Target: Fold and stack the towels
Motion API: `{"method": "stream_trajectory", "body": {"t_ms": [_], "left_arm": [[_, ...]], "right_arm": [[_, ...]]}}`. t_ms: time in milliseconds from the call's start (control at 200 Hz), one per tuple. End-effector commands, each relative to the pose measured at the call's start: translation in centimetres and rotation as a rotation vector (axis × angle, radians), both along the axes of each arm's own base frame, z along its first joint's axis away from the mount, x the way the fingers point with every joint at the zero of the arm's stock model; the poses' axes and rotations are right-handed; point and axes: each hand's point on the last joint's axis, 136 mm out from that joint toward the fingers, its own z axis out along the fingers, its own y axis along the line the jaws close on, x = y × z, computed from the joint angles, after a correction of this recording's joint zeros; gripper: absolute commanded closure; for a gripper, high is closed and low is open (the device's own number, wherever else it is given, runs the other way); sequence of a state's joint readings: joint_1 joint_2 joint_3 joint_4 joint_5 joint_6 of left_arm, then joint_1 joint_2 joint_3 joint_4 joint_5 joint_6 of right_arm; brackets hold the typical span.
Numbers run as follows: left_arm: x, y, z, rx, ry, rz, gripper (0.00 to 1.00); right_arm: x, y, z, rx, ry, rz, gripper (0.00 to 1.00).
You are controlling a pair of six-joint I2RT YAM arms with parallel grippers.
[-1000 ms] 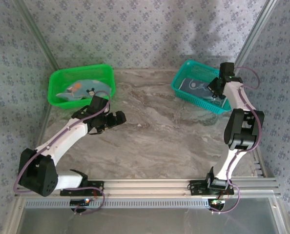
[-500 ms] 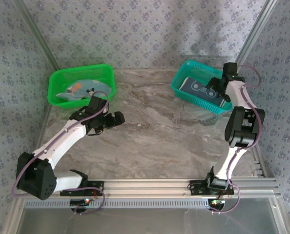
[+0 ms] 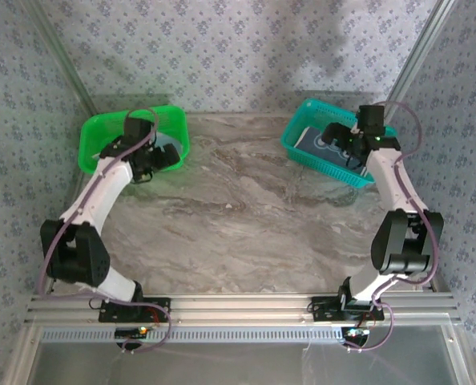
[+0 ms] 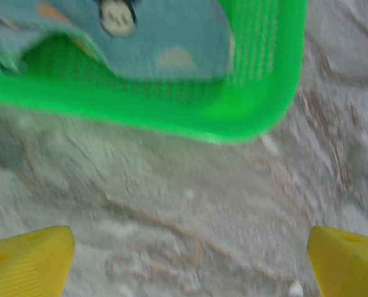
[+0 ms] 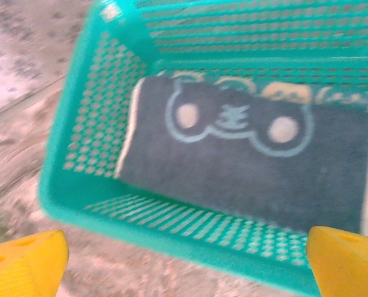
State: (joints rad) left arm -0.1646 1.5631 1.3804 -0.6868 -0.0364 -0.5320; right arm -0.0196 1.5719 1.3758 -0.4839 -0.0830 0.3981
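A crumpled light blue towel (image 4: pixel 171 43) with a cartoon face lies in the green basket (image 3: pixel 90 148). My left gripper (image 3: pixel 164 157) hovers at that basket's near right corner. Its yellow fingertips (image 4: pixel 29 263) are spread wide with only table between them, so it is open. A folded dark towel (image 5: pixel 246 167) with white rings lies flat in the teal basket (image 3: pixel 296 148). My right gripper (image 3: pixel 336 135) hangs over that basket's near wall (image 5: pixel 171 229), open and holding nothing, above the folded towel (image 3: pixel 316 142).
Both baskets stand at the back of the marble table (image 3: pixel 254 208), green at the left, teal at the right. Patterned walls and metal frame posts close in the sides. The arm bases sit on the rail at the near edge.
My left arm has swung from the table's left middle back to the green basket. My right gripper has opened, let go of the folded towel in the teal basket and drawn back.
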Motion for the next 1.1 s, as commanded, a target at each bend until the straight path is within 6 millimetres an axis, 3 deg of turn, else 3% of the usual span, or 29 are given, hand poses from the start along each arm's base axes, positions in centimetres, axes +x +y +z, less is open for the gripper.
{"method": "stream_trajectory", "body": {"t_ms": [0, 195, 330, 470, 675, 800, 869, 974, 1094], "left_arm": [[2.9, 2.9, 0.0, 0.097, 0.019, 0.033, 0.07], [8.5, 6.4, -3.5, 0.211, 0.109, 0.093, 0.07], [11.4, 9.3, -6.4, 0.278, 0.177, 0.176, 0.03], [13.2, 11.2, -9.9, 0.277, 0.238, 0.231, 0.0], [14.5, 11.9, -14.7, 0.242, 0.345, 0.225, 0.02], [14.6, 11.8, -16.1, 0.205, 0.364, 0.216, 0.21], [14.6, 11.4, -16.3, 0.185, 0.358, 0.197, 0.57], [14.4, 11.4, -15.0, 0.186, 0.33, 0.207, 1.0], [14.1, 11.5, -11.2, 0.178, 0.26, 0.221, 1.0]], "right_arm": [[-0.6, 3.0, 1.5, 0.015, -0.066, 0.087, 0.0], [-2.5, 7.4, 2.7, 0.019, -0.103, 0.169, 0.0], [-3.7, 9.0, 2.8, 0.01, -0.105, 0.188, 0.0], [-4.8, 10.0, 2.8, 0.001, -0.102, 0.196, 0.0], [-5.6, 11.0, 2.4, -0.001, -0.084, 0.202, 0.0], [-5.9, 11.1, 2.5, -0.022, -0.084, 0.197, 0.0], [-6.0, 10.9, 2.6, -0.03, -0.079, 0.191, 0.0], [-6.4, 10.7, 2.9, -0.032, -0.077, 0.194, 0.0], [-6.5, 10.6, 3.4, -0.038, -0.094, 0.194, 0.0]]}}
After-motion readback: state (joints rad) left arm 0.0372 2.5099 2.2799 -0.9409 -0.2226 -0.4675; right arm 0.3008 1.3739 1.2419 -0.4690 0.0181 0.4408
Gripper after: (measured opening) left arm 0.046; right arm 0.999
